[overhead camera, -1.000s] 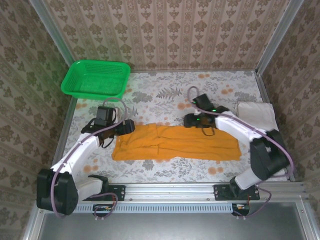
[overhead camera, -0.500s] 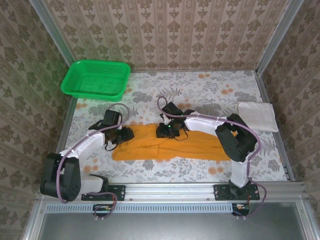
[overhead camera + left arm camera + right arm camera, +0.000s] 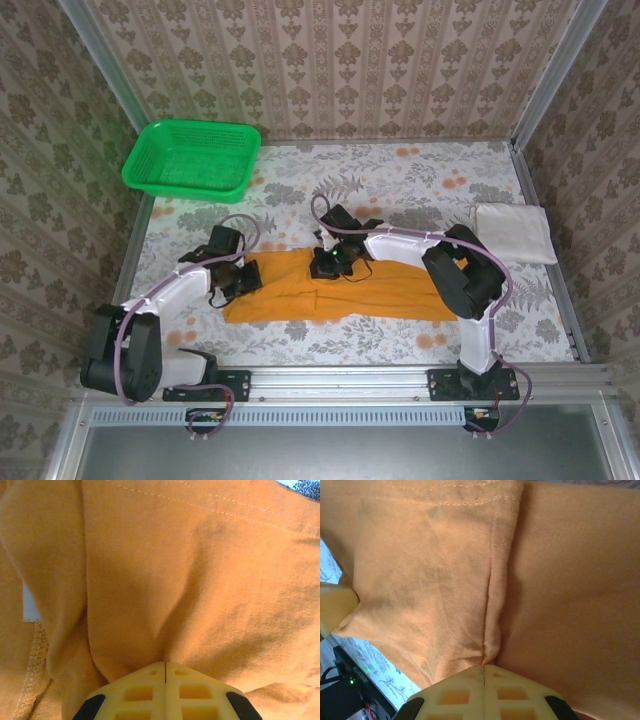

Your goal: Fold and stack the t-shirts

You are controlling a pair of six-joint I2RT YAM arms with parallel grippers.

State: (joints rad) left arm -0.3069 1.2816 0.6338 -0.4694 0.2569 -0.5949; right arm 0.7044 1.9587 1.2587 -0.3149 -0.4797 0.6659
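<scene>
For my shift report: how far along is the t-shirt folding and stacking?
Done: the plain white cloth t-shirt lies folded on the right. In hand: the mustard-orange cotton t-shirt lies as a long folded strip; the left pincer and right pincer are both shut on its fabric. Left: folding it shorter and stacking it with the white one.

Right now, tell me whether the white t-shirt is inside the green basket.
No: the folded white t-shirt lies on the table's right side, far from the green basket.
</scene>
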